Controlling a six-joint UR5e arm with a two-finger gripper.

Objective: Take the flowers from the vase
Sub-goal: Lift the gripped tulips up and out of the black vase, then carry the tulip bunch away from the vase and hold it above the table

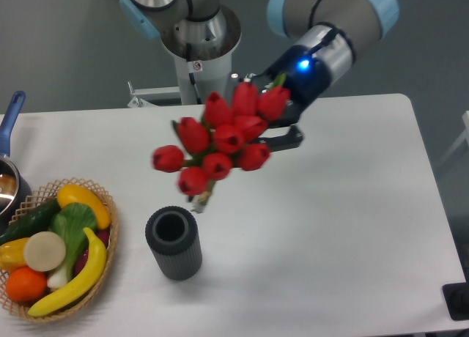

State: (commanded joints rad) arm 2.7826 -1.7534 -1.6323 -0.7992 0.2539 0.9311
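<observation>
Below, a white worktop (pixel 344 227) fills most of the view, and behind it stands a plain grey wall. On the left side of the worktop sits a woven wicker basket (pixel 29 308) with fake fruit and vegetables: a yellow banana (pixel 77 278), an orange (pixel 27 284), a cucumber (pixel 29 221). At the far left edge a pot with a blue handle (pixel 10 121) is partly seen. The dark grey ribbed vase (pixel 174 245) stands upright just beside the basket, and its round mouth is open.

The arm (pixel 333 18) comes from its base at the back and reaches out to the right, with a blue light on the wrist. The hand (pixel 272 124) is above the worktop, up and to the right of the vase, mostly hidden behind the buds. It is closed around the flowers (pixel 220 146). The bunch of red tulips hangs in the air, tilted, and its stem ends (pixel 201 200) are just above the vase rim, not touching it.
</observation>
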